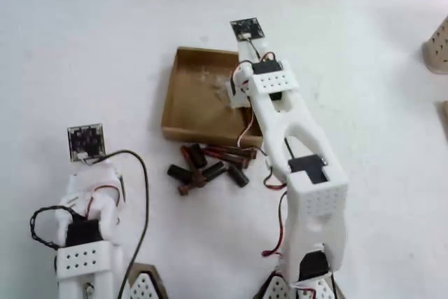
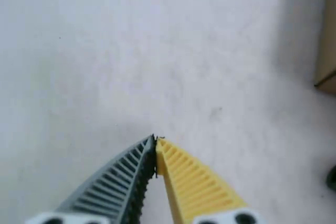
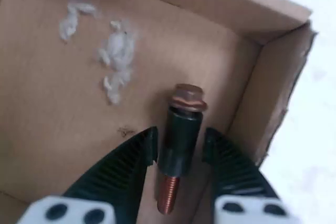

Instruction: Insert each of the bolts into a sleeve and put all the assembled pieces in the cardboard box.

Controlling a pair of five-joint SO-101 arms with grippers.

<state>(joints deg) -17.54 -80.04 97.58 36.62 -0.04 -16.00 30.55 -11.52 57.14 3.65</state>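
Cardboard box [image 3: 273, 19] surrounds the right claw [image 3: 181, 145], which is open around a sleeved bolt [image 3: 181, 135] near one wall. Left claw [image 2: 155, 150] is clenched empty over white worktop [image 2: 131, 51]; loose bolts and sleeves [image 1: 210, 166] lie beside the box.

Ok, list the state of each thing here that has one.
Box: open-topped, on the table.
Loose bolts and sleeves: heaped on the table outside the box.
Assembled piece: bolt seated in sleeve, head and thread end showing.
Right gripper: open around the assembled piece, in the box.
Left gripper: shut, empty, above the table.
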